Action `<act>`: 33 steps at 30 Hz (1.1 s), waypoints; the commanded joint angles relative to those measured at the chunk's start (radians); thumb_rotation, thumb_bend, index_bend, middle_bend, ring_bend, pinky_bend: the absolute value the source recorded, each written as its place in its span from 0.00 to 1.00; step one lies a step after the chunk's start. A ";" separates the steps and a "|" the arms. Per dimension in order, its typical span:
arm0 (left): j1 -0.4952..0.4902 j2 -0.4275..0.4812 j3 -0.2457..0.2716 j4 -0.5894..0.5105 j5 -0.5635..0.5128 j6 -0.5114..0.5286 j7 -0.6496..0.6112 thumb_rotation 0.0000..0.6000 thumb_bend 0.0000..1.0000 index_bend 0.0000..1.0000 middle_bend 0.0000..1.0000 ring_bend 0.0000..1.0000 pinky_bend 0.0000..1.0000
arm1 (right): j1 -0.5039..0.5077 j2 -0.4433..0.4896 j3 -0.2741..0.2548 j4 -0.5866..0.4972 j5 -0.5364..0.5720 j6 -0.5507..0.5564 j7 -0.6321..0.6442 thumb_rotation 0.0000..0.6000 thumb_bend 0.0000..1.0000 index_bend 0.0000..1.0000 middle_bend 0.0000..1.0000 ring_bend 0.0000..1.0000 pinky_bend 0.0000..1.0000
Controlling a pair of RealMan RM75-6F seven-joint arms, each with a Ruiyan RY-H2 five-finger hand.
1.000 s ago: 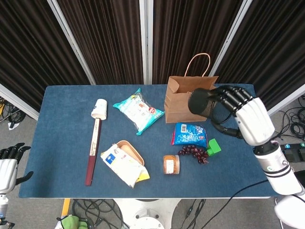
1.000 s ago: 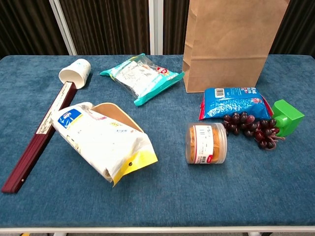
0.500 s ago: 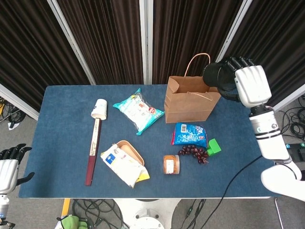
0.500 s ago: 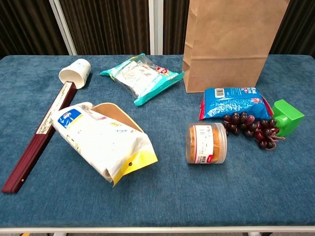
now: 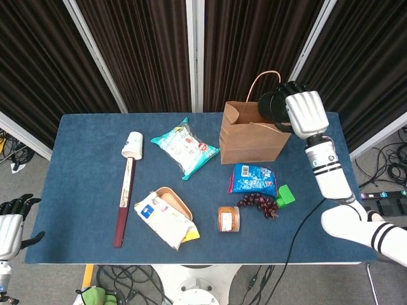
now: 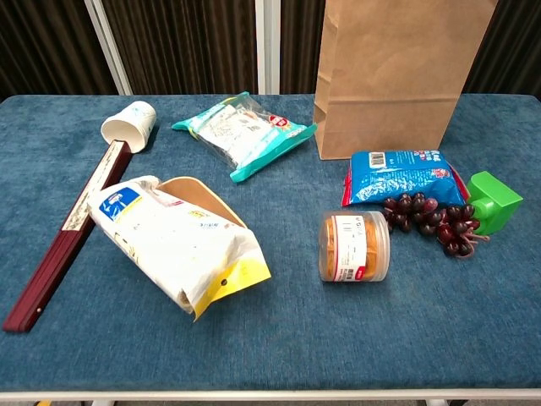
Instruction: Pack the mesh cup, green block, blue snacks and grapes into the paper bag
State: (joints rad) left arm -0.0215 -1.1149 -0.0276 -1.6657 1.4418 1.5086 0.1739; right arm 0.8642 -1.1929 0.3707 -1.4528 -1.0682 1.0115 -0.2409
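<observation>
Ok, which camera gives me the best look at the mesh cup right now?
Head view: the right hand holds the black mesh cup above the open paper bag. Chest view shows neither cup nor hand, only the bag's front.

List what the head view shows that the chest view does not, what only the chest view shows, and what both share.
Only the head view shows the right robot hand holding the dark mesh cup over the paper bag, the bag's handle and open top, and the left robot hand off the table's edge. Only the chest view shows the barcode on the orange jar. Both show the grapes, green block and orange jar.
</observation>
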 commanded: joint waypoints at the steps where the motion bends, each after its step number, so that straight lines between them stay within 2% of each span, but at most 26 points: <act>1: 0.000 -0.001 0.001 0.000 0.002 0.000 -0.001 1.00 0.05 0.31 0.30 0.26 0.24 | 0.006 -0.008 -0.009 0.005 -0.004 -0.011 -0.003 1.00 0.24 0.38 0.45 0.27 0.39; 5: 0.003 -0.001 0.003 0.002 0.002 0.001 -0.004 1.00 0.05 0.31 0.30 0.26 0.24 | -0.003 0.006 -0.010 -0.020 0.001 -0.022 0.022 1.00 0.24 0.36 0.44 0.26 0.37; 14: 0.000 -0.003 0.005 0.002 0.003 -0.006 -0.008 1.00 0.05 0.31 0.30 0.26 0.24 | 0.008 0.067 0.000 -0.080 0.099 -0.122 0.039 1.00 0.24 0.22 0.36 0.18 0.29; 18: 0.002 0.001 0.006 -0.001 -0.002 -0.009 -0.009 1.00 0.05 0.31 0.30 0.26 0.24 | 0.026 0.092 -0.006 -0.098 0.170 -0.179 0.019 1.00 0.24 0.08 0.27 0.10 0.18; 20: 0.003 0.001 0.005 -0.002 -0.002 -0.007 -0.009 1.00 0.05 0.31 0.30 0.26 0.24 | 0.036 0.099 -0.009 -0.101 0.196 -0.194 0.006 1.00 0.24 0.01 0.19 0.02 0.10; 24: 0.004 0.002 0.006 -0.004 0.000 -0.006 -0.008 1.00 0.05 0.31 0.30 0.26 0.24 | 0.046 0.106 -0.014 -0.102 0.223 -0.198 -0.005 1.00 0.25 0.00 0.10 0.00 0.03; 33: 0.003 0.002 0.005 -0.006 0.004 -0.003 -0.007 1.00 0.05 0.31 0.30 0.26 0.24 | 0.045 0.127 -0.030 -0.122 0.234 -0.178 -0.016 1.00 0.23 0.00 0.07 0.00 0.02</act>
State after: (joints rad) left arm -0.0180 -1.1133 -0.0221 -1.6716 1.4458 1.5059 0.1671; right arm 0.9127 -1.0695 0.3397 -1.5678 -0.8260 0.8242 -0.2603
